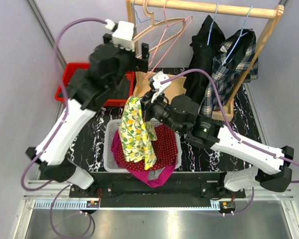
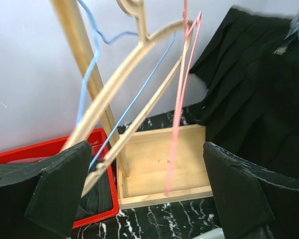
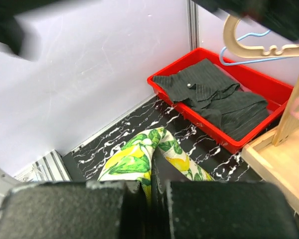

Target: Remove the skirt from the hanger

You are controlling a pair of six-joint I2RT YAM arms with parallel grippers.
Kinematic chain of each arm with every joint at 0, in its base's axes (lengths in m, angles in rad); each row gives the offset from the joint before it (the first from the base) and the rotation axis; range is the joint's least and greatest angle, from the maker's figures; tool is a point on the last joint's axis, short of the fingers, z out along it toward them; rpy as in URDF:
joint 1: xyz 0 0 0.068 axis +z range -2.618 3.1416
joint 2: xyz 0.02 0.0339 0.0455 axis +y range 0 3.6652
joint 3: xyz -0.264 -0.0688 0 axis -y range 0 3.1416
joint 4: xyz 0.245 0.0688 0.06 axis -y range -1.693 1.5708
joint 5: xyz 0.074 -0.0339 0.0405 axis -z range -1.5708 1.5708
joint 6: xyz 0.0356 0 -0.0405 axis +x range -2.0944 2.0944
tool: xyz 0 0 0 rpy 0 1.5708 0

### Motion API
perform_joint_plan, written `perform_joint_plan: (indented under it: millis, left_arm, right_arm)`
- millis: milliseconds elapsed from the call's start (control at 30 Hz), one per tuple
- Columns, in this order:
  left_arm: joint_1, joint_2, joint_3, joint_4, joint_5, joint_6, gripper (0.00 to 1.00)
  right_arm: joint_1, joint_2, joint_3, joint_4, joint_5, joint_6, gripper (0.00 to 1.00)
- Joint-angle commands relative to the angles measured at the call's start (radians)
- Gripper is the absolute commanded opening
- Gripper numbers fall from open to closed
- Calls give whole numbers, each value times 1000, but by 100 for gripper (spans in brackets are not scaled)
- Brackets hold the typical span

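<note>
The skirt (image 1: 137, 132) is lemon-print cloth, yellow and green on white. It hangs from my right gripper (image 1: 150, 97), which is shut on its top fold, above the white basket (image 1: 109, 149). In the right wrist view the skirt (image 3: 139, 154) shows as a fold just beyond the shut fingertips (image 3: 157, 209). The wooden hanger (image 1: 157, 30) hangs bare on the rack's rail. My left gripper (image 1: 134, 50) stands open just in front of it. In the left wrist view the hanger (image 2: 134, 55) slants down towards the left finger, and the gripper (image 2: 149, 194) holds nothing.
A pink wire hanger (image 2: 182, 94) and a blue one (image 2: 87, 69) hang beside the wooden one. Black and plaid garments (image 1: 224, 55) fill the rack's right side. A red bin (image 1: 72, 79) holds dark striped cloth. Red and magenta clothes lie in the basket. The rack's wooden base (image 2: 159, 164) is ahead.
</note>
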Motion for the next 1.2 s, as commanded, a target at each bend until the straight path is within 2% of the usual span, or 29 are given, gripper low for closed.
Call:
perform_joint_plan:
  millis: [0, 100, 200, 400, 633, 767, 833, 867, 900, 933, 967, 1067, 1167]
  left_arm:
    - [3, -111, -42, -45, 93, -29, 99]
    - [3, -154, -79, -62, 112, -16, 99]
    - [3, -171, -98, -65, 118, -15, 99]
    - [3, -160, -76, -68, 144, 2, 99]
    - [3, -131, -49, -68, 158, -2, 99]
    - [3, -122, -42, -70, 164, -2, 99]
    - [3, -119, -39, -68, 164, -2, 99]
    - [3, -114, -39, -68, 161, -4, 99]
    - [3, -111, -35, -68, 161, -2, 99]
    - [5, -109, -32, -68, 161, -5, 99]
    - [3, -103, -27, -68, 163, -6, 99]
    - [3, -94, -9, -70, 167, -6, 99]
    - [3, -93, 4, -70, 167, -6, 99]
  right_arm:
    - [-7, 2, 6, 63, -8, 46, 0]
    - [-18, 6, -84, 26, 16, 89, 0]
    - [-38, 6, -249, 0, 16, 139, 0]
    - [-67, 97, -490, -6, 19, 233, 0]
    - [-73, 290, -612, 28, -62, 346, 0]
    - [-73, 407, -618, -50, -67, 360, 0]
    - [-73, 411, -620, -98, -35, 336, 12]
    - [-73, 395, -623, -112, -18, 325, 34]
    - [-72, 344, -623, -144, 26, 301, 43]
    - [-73, 312, -620, -162, 50, 285, 58]
    - [-75, 278, -603, -182, 70, 271, 79]
    - [-72, 146, -527, -290, 146, 218, 100]
    - [-73, 22, -436, -406, 177, 173, 100]
